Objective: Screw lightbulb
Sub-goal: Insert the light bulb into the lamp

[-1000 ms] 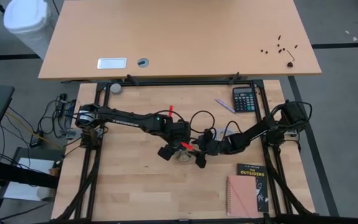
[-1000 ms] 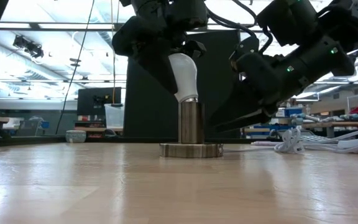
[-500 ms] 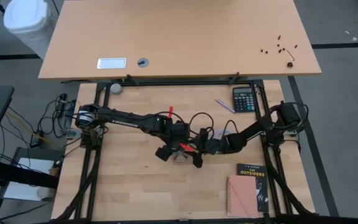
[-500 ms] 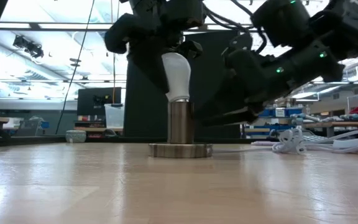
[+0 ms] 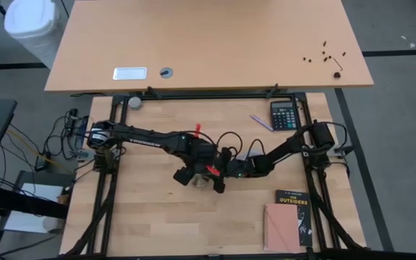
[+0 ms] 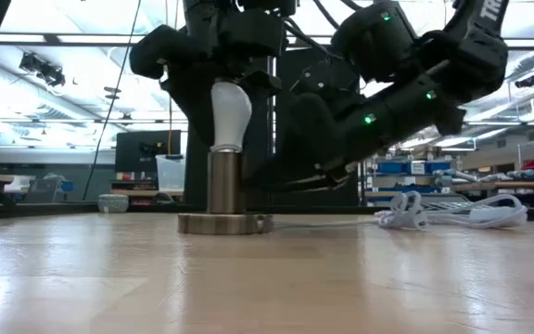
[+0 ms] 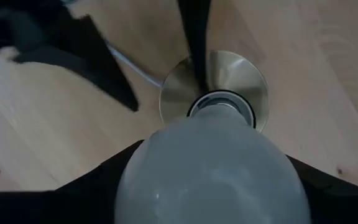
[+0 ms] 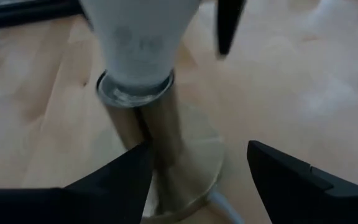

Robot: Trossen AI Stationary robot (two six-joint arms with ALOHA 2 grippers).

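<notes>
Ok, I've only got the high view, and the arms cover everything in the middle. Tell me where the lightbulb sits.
Observer: In the low view the lightbulb stands upright, its base at the top of the metal socket.
Operator: Tell me what's holding it.
Observer: The left pincer. Its wrist view shows a dark finger against each side of the glass.
Operator: Now give me the other arm.
Observer: The right pincer is open and low down, beside the socket's stem. One of its fingers stands clear of the stem.
</notes>
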